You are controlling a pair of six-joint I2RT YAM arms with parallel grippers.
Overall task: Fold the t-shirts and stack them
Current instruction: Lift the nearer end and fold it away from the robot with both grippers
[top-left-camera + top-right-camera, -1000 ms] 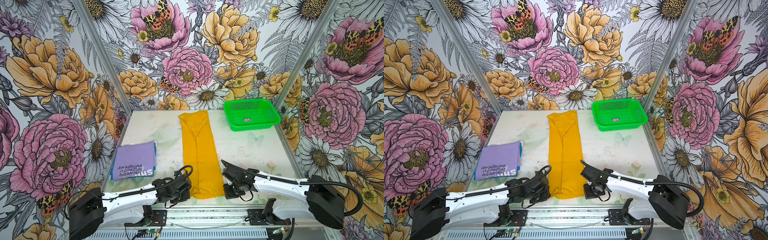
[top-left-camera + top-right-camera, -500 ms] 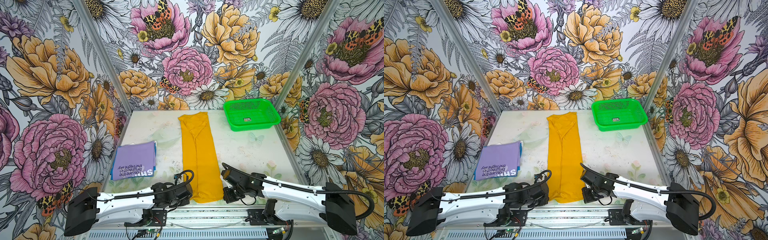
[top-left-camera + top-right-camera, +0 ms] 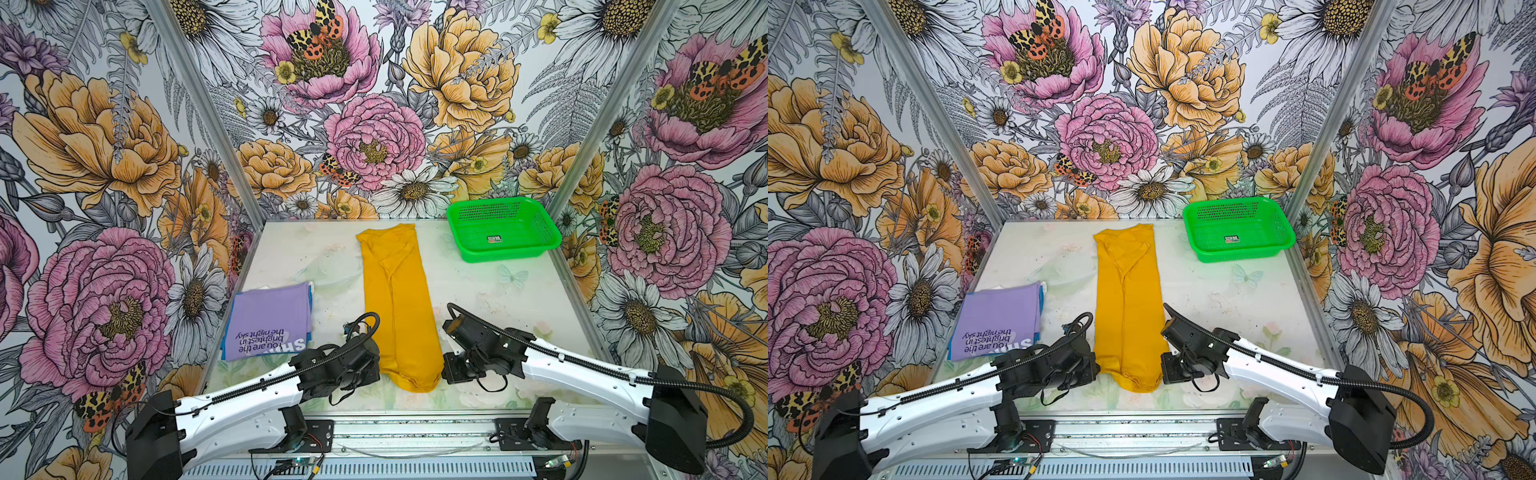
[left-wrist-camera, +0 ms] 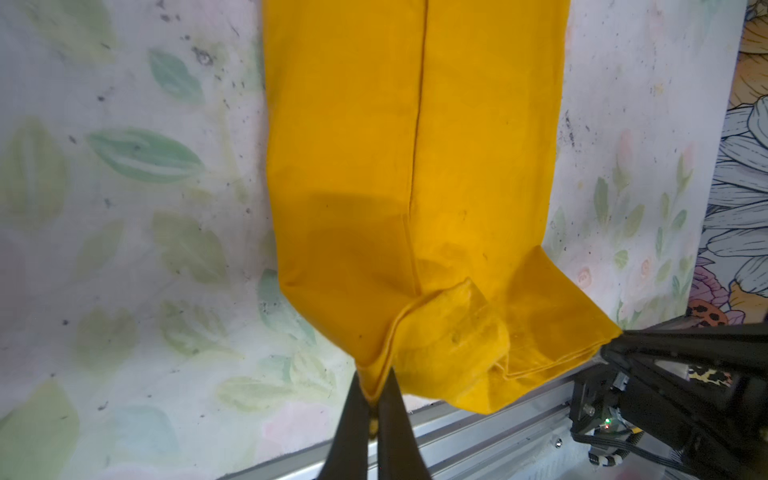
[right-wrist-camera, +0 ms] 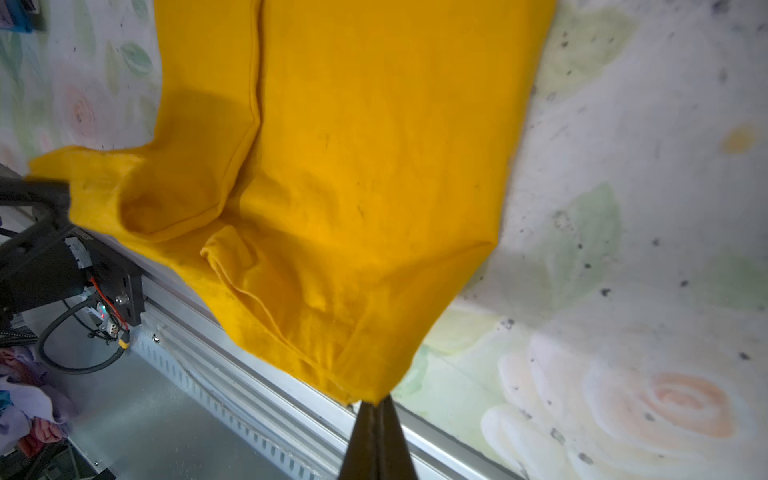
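I have the left pincer (image 4: 372, 392) and the right pincer (image 5: 374, 405) each clamped on a near corner of the yellow shirt (image 3: 395, 299). Its long strip runs straight away from both, down the middle of the table (image 3: 519, 299).

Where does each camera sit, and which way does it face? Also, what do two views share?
Both top views: high over the near edge, facing down toward the back wall; yellow t-shirt, lavender t-shirt, green basket, both arms show.
Left wrist: on the left arm, facing along the left gripper at the yellow t-shirt's hem; own fingers show.
Right wrist: on the right arm, facing along the right gripper at the same hem; own fingers show.
Shared: left wrist view also shows the right gripper; right wrist view, the left gripper.
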